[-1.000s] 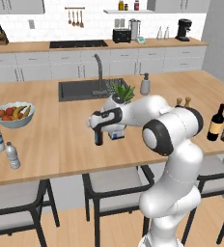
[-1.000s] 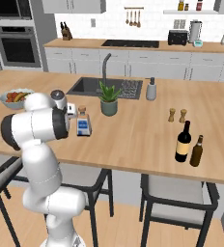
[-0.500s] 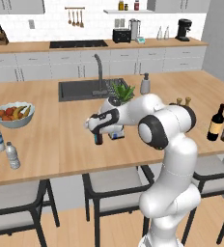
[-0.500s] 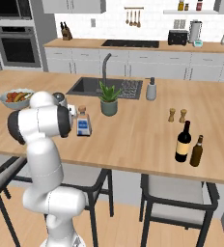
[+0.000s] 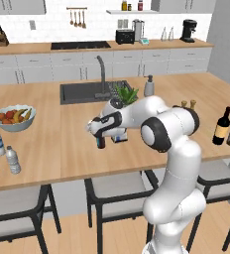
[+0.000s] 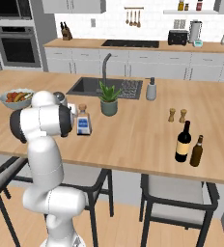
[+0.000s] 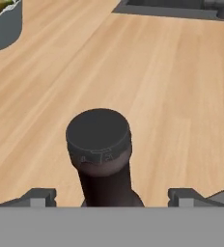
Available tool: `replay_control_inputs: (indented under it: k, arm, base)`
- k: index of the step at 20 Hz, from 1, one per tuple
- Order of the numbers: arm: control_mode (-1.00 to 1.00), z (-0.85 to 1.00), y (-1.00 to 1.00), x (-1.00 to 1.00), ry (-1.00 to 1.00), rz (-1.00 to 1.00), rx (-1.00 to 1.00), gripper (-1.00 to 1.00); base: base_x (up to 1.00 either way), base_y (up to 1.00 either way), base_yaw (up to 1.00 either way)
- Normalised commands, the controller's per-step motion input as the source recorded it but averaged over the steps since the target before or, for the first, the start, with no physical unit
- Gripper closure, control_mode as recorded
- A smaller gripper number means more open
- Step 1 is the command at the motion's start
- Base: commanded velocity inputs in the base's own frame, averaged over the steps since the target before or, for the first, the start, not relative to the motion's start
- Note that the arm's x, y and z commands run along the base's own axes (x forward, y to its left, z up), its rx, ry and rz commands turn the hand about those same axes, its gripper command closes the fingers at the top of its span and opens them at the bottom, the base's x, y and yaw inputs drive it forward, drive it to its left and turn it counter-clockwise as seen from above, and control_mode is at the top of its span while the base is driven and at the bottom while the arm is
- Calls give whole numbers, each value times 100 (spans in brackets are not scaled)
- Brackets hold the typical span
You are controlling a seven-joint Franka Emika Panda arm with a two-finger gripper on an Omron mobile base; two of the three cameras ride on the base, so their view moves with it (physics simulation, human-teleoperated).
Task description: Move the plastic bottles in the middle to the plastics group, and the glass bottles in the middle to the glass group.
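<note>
My claw (image 7: 106,197) straddles the dark glass bottle (image 7: 102,154), unclenched; I centre its neck before I squeeze.

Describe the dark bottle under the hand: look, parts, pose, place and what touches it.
The dark bottle is small and nearly black, with a glossy, glass-like body, a narrow neck and a round, flat dark cap with a ridged rim. It stands upright on the wooden island counter, in front of the sink and next to a small blue-labelled bottle. The hand straddles its neck from above; the fingertips stand apart from it on either side, so nothing but the counter appears to touch it.
</note>
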Motion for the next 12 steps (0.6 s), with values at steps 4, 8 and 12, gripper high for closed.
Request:
replay_control_inputs:
  k: [4,8,12]
  arm:
    - [-100,-21,-10,-14,-11,0,0,100]
    - [-100,-23,-4,-28,-16,0,0,100]
    - [-100,-5,-4,-22,-17,0,0,100]
  base:
    - [0,0,0]
    - [0,0,0]
    - [0,0,0]
